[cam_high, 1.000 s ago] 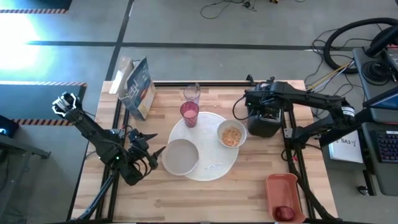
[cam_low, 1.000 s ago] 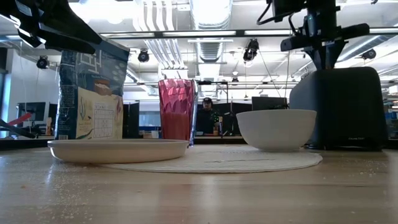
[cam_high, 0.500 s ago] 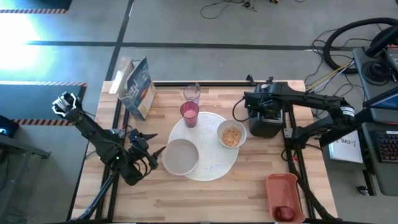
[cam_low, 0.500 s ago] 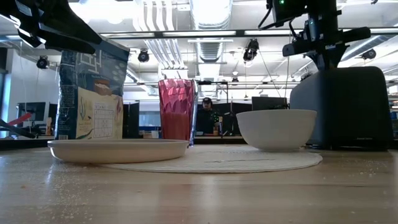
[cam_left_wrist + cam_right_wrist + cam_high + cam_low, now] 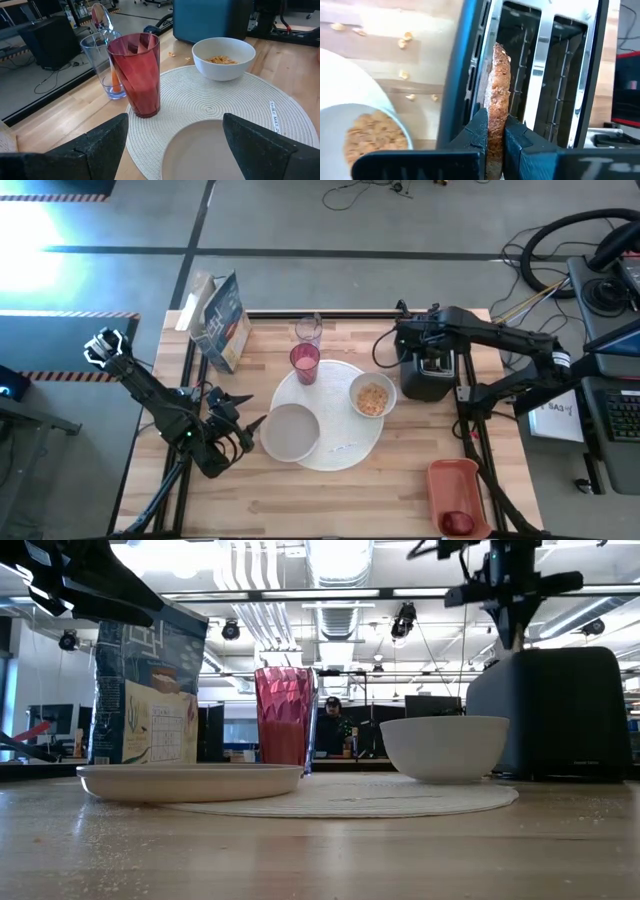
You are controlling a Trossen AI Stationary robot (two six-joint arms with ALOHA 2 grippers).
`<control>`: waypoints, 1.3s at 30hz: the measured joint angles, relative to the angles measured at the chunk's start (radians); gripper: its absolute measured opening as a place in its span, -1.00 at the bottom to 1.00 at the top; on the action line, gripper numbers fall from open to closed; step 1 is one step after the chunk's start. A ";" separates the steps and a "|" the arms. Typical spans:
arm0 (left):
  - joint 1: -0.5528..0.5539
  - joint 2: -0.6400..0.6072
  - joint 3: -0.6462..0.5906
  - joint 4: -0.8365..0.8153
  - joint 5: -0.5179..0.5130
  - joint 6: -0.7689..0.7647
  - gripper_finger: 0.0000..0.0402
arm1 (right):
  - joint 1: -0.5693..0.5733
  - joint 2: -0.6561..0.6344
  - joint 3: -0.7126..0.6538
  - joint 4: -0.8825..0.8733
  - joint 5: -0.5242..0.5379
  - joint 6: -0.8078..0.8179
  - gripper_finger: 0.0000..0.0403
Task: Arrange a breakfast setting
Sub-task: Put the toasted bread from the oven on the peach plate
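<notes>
My right gripper (image 5: pixel 495 132) hangs over the black toaster (image 5: pixel 425 372), pointing down, shut on a toast slice (image 5: pixel 499 85) that stands on edge in the slot nearer the bowl. A small white bowl (image 5: pixel 372 397) of cereal, a pale plate (image 5: pixel 290 432) and a pink tumbler (image 5: pixel 305 363) sit on a large white round woven mat (image 5: pixel 345 445). Behind the tumbler a clear glass (image 5: pixel 102 62) holds an orange-handled spoon (image 5: pixel 101 20). My left gripper (image 5: pixel 175 150) waits open, level, beside the pale plate's left rim. My right gripper pinches the toast's upper edge (image 5: pixel 495 117) between its two fingers (image 5: pixel 480 131), one on each flat face. The fingers come from above, pointing down. The slice stands upright and edge-on, its lower part reaching down into the toaster slot (image 5: pixel 512 60).
A cereal box (image 5: pixel 222 320) stands at the far left corner. An orange-red tray (image 5: pixel 452 480) at the near right holds a dark-red fruit (image 5: pixel 458 522). Cereal crumbs (image 5: pixel 406 75) lie between bowl and toaster. Bare wood runs along the near edge (image 5: pixel 320 500).
My right gripper has risen a little above the toaster's top, still pointing down. Plate, bowl, tumbler and glass have stayed where they were.
</notes>
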 joint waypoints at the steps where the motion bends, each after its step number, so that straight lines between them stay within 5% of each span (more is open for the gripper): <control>1: 0.000 0.000 0.000 0.000 0.000 0.000 0.53 | 0.000 0.000 0.018 -0.006 0.000 -0.005 -0.94; 17: 0.000 0.000 0.000 0.010 0.000 0.000 0.53 | 0.000 -0.005 0.263 -0.020 -0.005 -0.061 -0.94; 25: 0.000 0.000 0.000 0.012 0.000 0.000 0.53 | 0.026 -0.005 0.315 0.004 -0.101 -0.098 -0.94; 31: 0.000 0.000 0.000 0.013 0.000 0.000 0.53 | 0.152 -0.001 0.233 0.305 -0.218 -0.134 -0.94; 39: 0.000 0.000 0.000 0.013 0.000 0.000 0.53 | 0.359 0.139 0.144 0.718 -0.225 -0.209 -0.94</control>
